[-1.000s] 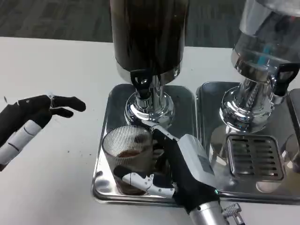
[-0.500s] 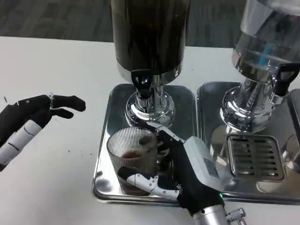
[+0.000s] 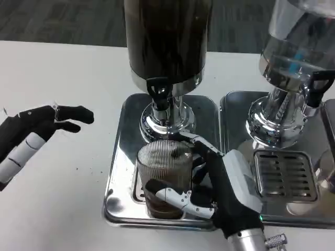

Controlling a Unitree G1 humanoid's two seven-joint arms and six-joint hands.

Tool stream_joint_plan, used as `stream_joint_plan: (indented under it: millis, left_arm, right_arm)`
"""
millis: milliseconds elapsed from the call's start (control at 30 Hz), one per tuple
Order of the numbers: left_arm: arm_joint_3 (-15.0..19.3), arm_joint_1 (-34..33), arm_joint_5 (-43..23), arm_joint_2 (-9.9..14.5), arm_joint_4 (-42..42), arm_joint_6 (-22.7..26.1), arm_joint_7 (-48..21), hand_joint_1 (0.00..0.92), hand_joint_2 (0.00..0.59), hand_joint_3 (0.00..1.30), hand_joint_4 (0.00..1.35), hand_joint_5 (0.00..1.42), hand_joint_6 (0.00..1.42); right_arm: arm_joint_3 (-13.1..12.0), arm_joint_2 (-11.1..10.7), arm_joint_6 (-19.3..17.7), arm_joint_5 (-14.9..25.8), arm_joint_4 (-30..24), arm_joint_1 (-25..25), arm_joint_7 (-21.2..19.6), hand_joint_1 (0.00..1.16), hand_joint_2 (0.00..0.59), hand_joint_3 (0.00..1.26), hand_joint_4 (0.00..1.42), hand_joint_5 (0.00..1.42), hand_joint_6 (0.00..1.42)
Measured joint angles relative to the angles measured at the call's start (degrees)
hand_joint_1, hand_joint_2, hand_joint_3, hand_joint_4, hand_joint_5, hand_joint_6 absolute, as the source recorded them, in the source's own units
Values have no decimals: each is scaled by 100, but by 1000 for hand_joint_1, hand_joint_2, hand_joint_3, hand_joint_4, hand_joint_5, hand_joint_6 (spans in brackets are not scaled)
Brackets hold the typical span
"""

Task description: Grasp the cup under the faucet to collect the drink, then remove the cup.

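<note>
The ribbed glass cup (image 3: 164, 177) stands over the left steel drip tray (image 3: 121, 157), just in front of the dark dispenser's black faucet (image 3: 158, 93), with a shallow layer of brown drink at its bottom. Judging from that, the collecting step looks still to come, as the cup is far from full; what is left is to bring it under the faucet, fill it and carry it clear of the tray. The right hand (image 3: 220, 191) is wrapped around the cup from its right side, one finger (image 3: 175, 197) crossing the near wall low down and others curled behind the far wall, so it grips the glass. To the left, the left hand (image 3: 34, 130) hovers above the white table (image 3: 57, 73) with fingers spread, holding nothing. Farther back stands the dark drink dispenser (image 3: 166, 36), and beside it a clear dispenser (image 3: 296, 47) over its own grated tray (image 3: 285, 175).
</note>
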Motion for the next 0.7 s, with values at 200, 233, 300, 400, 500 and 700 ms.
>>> stream_joint_plan:
  millis: [200,233,300,400,500,700]
  left_arm:
    - [-2,-29,0,0,25,-5,0,0,173,443,387,285,391]
    - [-2,-34,0,0,25,-7,0,0,174,443,387,285,392]
    - [-2,-34,0,0,25,-8,0,0,174,442,387,285,394]
    - [-2,-34,0,0,25,-8,0,0,174,439,387,285,407]
    - [-2,-34,-1,0,25,-11,0,0,174,437,387,285,409]
    - [-2,-33,-1,0,25,-30,-1,0,174,434,387,285,411]
  right_arm:
    - [-44,1,-10,-13,0,35,-79,639,249,458,600,725,902]
    - [-51,1,-10,-14,0,36,-82,639,249,459,600,725,902]
    - [-56,1,-10,-14,0,37,-92,640,249,468,602,725,904]
    - [-67,2,-19,-14,0,38,-101,640,249,473,602,733,912]
    - [-69,2,-36,-11,2,39,-132,640,249,473,609,740,924]
    - [-80,2,-97,-30,1,50,-302,640,249,474,618,752,938]
